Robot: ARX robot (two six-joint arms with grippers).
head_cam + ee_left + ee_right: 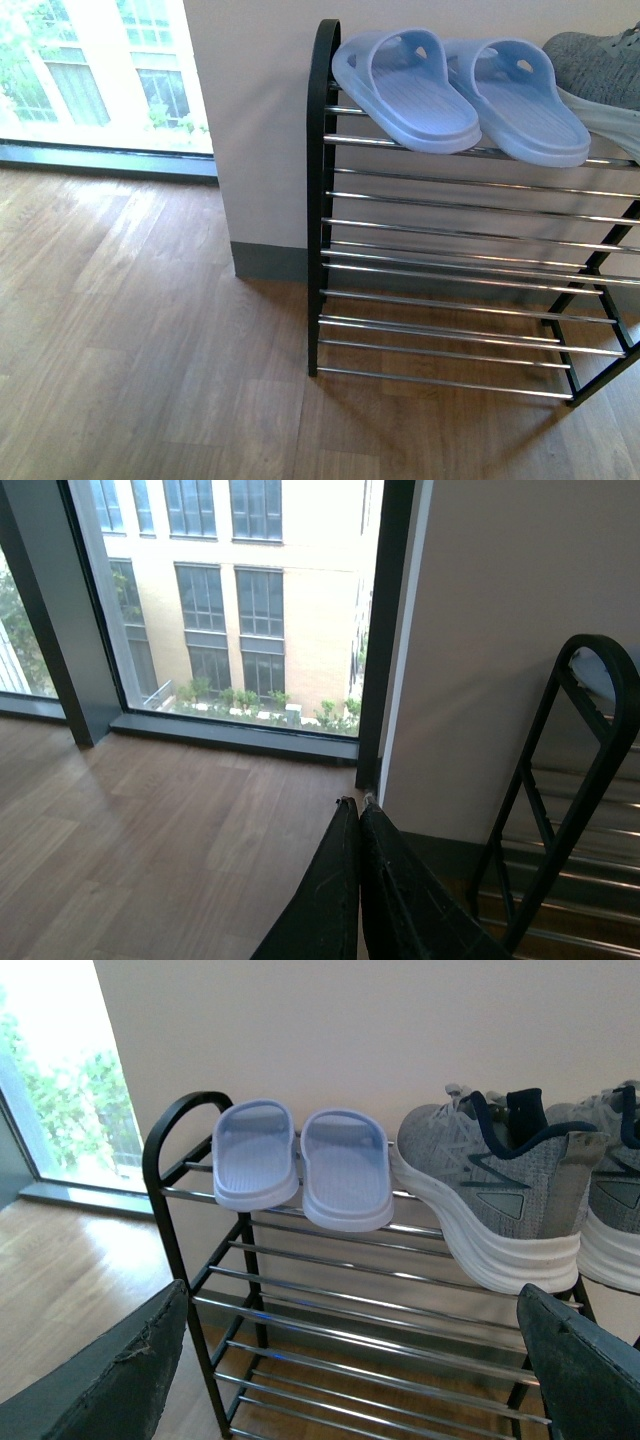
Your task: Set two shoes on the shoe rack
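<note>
Right wrist view shows the two shoes already sitting on the top bars of the shoe rack [190,1130], side by side and upright. The nearer grey shoe [490,1185] is in full view, and the second grey shoe [612,1195] is cut off by the picture's edge, just beside the first. They sit between and beyond the right fingers [110,1380], which are spread wide apart and hold nothing. The shoes look light. The knit top looks soft and would squash if pinched, but the thick white sole looks firm and a bit springy. A good place to take hold would likely be the heel, with its stiff back and dark blue collar, or across the sole from side to side. The knit should not be slippery, though the smooth sole might be. The thin shiny bars have gaps, so a shoe could tip if its sole rests on only one bar. Next to the nearer shoe, farther from it than the second shoe, lie two pale blue slippers [300,1160], also on the top bars. In the left wrist view the left fingers [358,880] are pressed shut on nothing, close to the rack's black end, with the wood floor [170,830] and a big window [230,590] beyond them.
</note>
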